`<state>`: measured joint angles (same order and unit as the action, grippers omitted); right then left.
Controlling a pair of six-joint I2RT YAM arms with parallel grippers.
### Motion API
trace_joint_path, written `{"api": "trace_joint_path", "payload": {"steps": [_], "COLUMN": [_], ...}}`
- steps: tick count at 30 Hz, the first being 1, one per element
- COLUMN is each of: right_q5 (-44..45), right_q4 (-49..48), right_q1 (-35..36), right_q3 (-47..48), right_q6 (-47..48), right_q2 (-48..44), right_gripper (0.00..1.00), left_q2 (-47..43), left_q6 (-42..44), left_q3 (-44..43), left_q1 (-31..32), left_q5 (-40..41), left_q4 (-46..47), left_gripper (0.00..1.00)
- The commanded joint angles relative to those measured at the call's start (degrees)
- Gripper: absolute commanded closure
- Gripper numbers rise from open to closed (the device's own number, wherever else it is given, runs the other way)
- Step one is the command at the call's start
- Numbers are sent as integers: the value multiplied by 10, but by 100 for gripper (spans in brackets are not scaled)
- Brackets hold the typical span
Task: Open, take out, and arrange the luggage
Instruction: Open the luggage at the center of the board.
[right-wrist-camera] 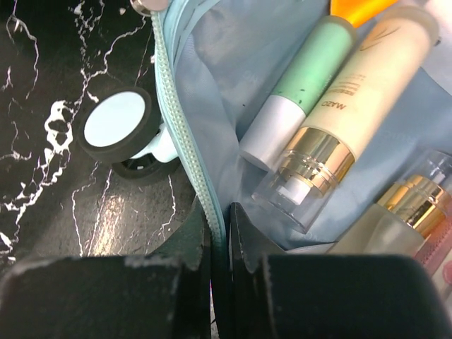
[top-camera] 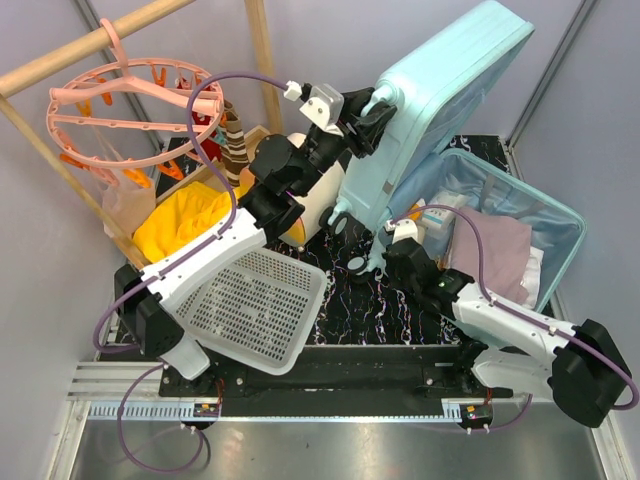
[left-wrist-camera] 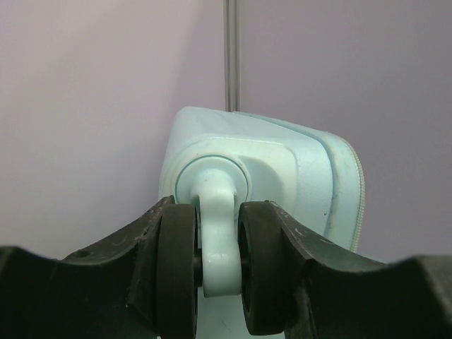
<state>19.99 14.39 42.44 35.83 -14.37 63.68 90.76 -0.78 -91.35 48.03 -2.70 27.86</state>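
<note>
The pale mint luggage lies open at the right. Its lid (top-camera: 450,100) stands raised and tilted, and the lower half (top-camera: 563,215) lies flat on the black marbled table. My left gripper (top-camera: 372,112) is shut on a twin black wheel (left-wrist-camera: 176,268) at the lid's corner, with the mint fork (left-wrist-camera: 217,247) between its jaws (left-wrist-camera: 219,240). My right gripper (top-camera: 400,232) (right-wrist-camera: 220,226) is shut on the lower half's zip edge (right-wrist-camera: 180,134). Inside lie a green tube (right-wrist-camera: 311,78), a cream pump bottle (right-wrist-camera: 360,92) and a mauve garment (top-camera: 495,250).
A white perforated basket (top-camera: 255,305) sits under the left arm. Behind it are a yellow cloth (top-camera: 185,220), a cream-and-orange box (top-camera: 315,205) and a pink round peg hanger (top-camera: 130,110) on a wooden rail. A luggage wheel (right-wrist-camera: 116,127) rests on the table.
</note>
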Motion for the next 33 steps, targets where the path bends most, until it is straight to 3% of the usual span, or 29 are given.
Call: {"api": "trace_joint_path", "payload": {"steps": [1,5,14,33], "right_q5": [199,237,226,224], "right_q4": [28,13,-30,-118], "right_q1": [5,-1,-66,-176], "right_q3": [-2,13,72,204], "right_q6": [-232,-218,-188,-138], "right_q2": [-64,-43,60,204], "right_gripper": [100,100,100,100], "left_q2": [44,73,161,293], "left_q6": [-57,-63,-99,-133], "left_q3": [0,-25,-102,-234], "left_q1": [-13,-23,-56,-120], "left_q5": [-110,-150,-241,-255], "left_q4": [-19,-17,-9,17], "left_gripper": [100,100,100,100]}}
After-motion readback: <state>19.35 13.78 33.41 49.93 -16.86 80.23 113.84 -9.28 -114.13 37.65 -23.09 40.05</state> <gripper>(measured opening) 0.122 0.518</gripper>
